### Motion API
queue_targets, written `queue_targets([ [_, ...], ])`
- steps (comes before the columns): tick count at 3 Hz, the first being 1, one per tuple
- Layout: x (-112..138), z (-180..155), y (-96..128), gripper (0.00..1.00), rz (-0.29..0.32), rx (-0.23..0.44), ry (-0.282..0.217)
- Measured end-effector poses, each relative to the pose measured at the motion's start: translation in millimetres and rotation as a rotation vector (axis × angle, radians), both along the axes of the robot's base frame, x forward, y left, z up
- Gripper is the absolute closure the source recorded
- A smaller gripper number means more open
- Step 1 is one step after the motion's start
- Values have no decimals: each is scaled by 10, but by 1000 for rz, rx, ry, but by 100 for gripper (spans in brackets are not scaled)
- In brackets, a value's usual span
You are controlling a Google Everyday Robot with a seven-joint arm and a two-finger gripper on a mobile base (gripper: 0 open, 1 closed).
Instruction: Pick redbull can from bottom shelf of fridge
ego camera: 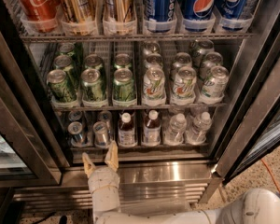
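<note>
Pale cream plastic, the gripper (99,154) hangs low in front of the fridge (177,172), at the left end of the steel sill. Its two fingers (112,155) are spread apart with nothing between them, open and pointing up toward the bottom shelf (144,149). I take that stance as a line-up: the gap between the fingers sits just below the redbull can (101,134), the front one in the right-hand column of slim silver cans, so a straight push inward should bring a finger to either side of it. That can stands upright at the shelf's front edge, near its left corner, not yet touched.

A second slim can (76,132) stands just beside it on the door-frame side, with more behind each — tight company, since one finger has to slip between the two. On the other side a juice bottle (126,130) with a white cap stands close, then another, then clear water bottles (175,129) toward the right end of the rack. The shelf's front lip runs across the cans' feet, so I'd judge the can must be lifted over it. Overhead, the rack of green cans (93,80) leaves little headroom. The dark door frame (23,125) crowds the left edge — close to the arm's way in.
</note>
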State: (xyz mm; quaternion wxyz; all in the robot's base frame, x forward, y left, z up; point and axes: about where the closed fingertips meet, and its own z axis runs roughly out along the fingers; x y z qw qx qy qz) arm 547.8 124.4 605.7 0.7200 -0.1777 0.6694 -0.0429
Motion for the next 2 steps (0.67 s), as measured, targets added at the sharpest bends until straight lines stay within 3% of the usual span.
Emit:
queue_targets([
  [2, 197, -130, -77, 28, -49, -31, -13],
])
